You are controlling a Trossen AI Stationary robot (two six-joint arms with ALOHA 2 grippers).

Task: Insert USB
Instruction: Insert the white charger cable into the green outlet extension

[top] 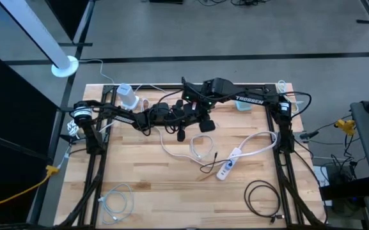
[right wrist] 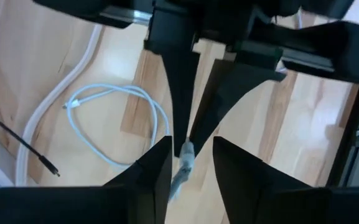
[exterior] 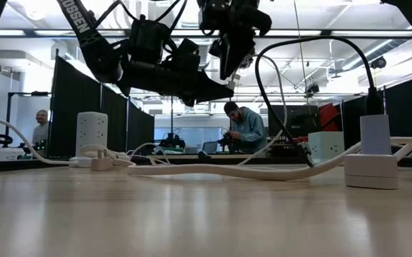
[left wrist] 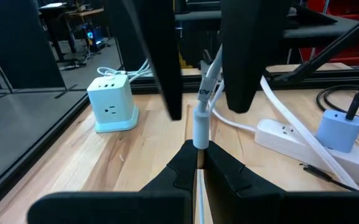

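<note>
A white USB cable end (left wrist: 205, 93) sticks up out of my left gripper (left wrist: 199, 154), which is shut on it above the table's far middle (top: 179, 121). My right gripper (right wrist: 190, 163) points down over it. Its fingers (left wrist: 167, 62) stand open on either side of the cable; whether one touches it I cannot tell. A white charger cube (left wrist: 112, 102) stands on the table at the far left (top: 128, 96). A white power strip (top: 230, 163) lies at the middle right. My left gripper pinches the white sleeve of the cable's end (left wrist: 200, 132) between its two fingertips. The fingers come nearly level from the table's left. The cable end rises, tilted, from the fingertips, clear of the table.
A loose white cable coil (right wrist: 114, 121) lies on the wood under the grippers. Another white coil (top: 117, 201) and a black coil (top: 264, 195) lie near the front edge. A pale blue adapter (left wrist: 341, 127) sits in the power strip. People show in the room beyond (exterior: 245, 128).
</note>
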